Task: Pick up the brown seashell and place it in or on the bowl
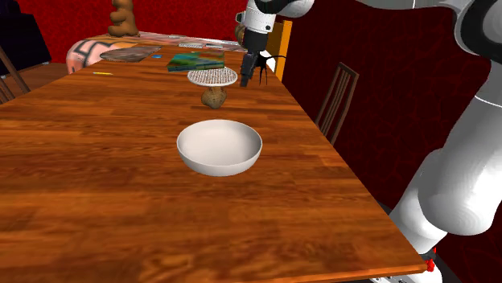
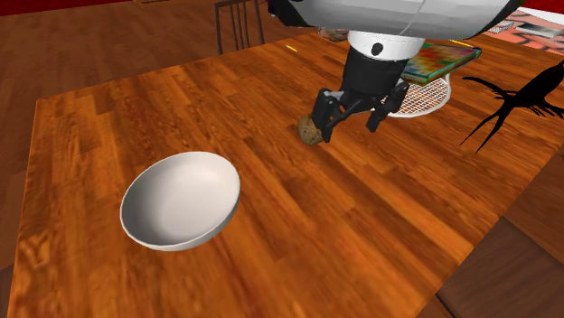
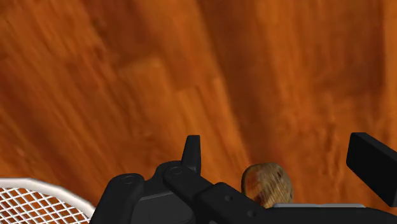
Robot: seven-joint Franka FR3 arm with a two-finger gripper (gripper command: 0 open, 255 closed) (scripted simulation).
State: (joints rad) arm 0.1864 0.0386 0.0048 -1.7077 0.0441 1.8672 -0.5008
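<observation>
A wooden table (image 1: 96, 161) has a round white wire-mesh rack (image 1: 212, 77) toward its far end. A green-covered book (image 1: 195, 63) lies just beside the rack, and a black spiky, branch-like thing (image 2: 515, 99) is near them. A small yellow stick (image 1: 103, 73) lies well apart. A wooden chair (image 1: 336, 100) stands at the table's side, on the shoulder view's right. A brown bear-like figure (image 1: 122, 20) sits at the far end.

Warm, even light over the table (image 1: 96, 161) in the shoulder view, with a pale sheen running along the planks. The bowl (image 1: 217, 166) glows bright at the rim and is soft grey inside, with barely a shadow beneath it. The red walls (image 1: 68, 20) behind sit dim. In the second exterior view, the bowl's inside fades from light to grey. At the wrist, the wood shows lighter and darker bands, and the black gripper (image 3: 282, 149) catches only faint grey highlights.
</observation>
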